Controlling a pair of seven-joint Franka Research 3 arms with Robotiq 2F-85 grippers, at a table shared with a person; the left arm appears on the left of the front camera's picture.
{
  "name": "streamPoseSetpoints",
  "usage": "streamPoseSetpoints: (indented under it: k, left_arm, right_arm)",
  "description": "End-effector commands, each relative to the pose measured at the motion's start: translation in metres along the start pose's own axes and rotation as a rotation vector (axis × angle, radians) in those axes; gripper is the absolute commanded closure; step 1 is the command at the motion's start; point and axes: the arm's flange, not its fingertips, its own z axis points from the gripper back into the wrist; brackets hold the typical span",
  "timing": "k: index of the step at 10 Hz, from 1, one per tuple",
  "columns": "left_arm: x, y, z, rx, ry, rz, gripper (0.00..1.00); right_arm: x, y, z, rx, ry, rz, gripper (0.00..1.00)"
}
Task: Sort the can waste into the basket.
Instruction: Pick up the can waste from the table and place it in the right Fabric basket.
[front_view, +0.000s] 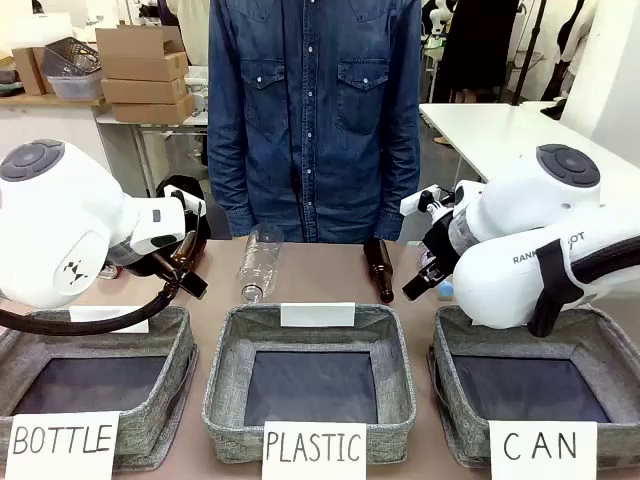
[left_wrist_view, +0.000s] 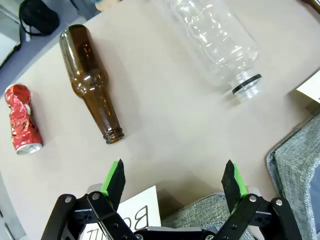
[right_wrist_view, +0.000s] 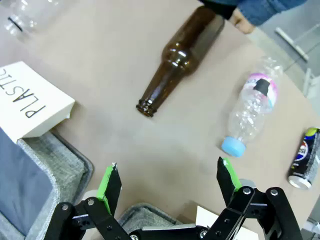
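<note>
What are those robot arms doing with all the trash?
Nothing is being handled yet. The left tool and the right tool both hang open and empty over the table. The red can and the dark can lie on the table among bottles, not yet in the CAN basket. A person stands at the far side.

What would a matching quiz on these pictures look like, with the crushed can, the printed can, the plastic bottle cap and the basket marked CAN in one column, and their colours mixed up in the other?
Things
1. crushed can
2. printed can
3. plastic bottle cap
4. basket marked CAN

Colours
A. grey
B. light blue
C. shiny red
D. dark blue-black with a silver end

Pairs: 1-C, 2-D, 3-B, 4-A
</note>
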Motion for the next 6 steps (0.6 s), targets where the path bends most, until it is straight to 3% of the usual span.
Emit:
streamPoseSetpoints:
  k: [1,6]
  left_arm:
    - [0.0,0.0,0.0001,0.0,0.0,0.0,0.0]
    - [0.0,0.0,0.0001,0.0,0.0,0.0,0.0]
  right_arm:
    - [0.0002,0.0,0.0001,0.0,-0.001,0.0,0.0]
    - [0.0002,0.0,0.0001,0.0,-0.001,0.0,0.0]
